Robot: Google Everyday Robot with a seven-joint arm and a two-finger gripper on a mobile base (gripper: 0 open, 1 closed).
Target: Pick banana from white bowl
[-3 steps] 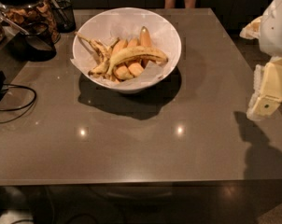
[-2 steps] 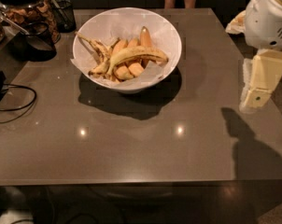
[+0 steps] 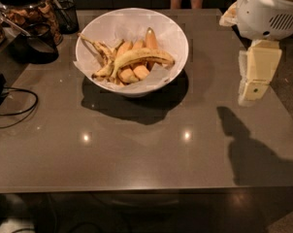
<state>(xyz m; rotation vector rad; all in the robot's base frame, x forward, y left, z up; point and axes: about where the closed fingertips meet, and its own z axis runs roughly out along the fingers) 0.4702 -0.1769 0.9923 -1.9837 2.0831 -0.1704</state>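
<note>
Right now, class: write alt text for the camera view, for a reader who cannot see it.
A white bowl of bananas, one long pale-yellow banana lying on top, sits on a grey table. The robot's gripper hangs over the table at the view's right, apart from the bowl.

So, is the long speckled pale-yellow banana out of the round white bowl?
No, the banana lies in the bowl; the gripper hangs right of it, above the table.

gripper (image 3: 249,93) hangs pointing down, far right.
</note>
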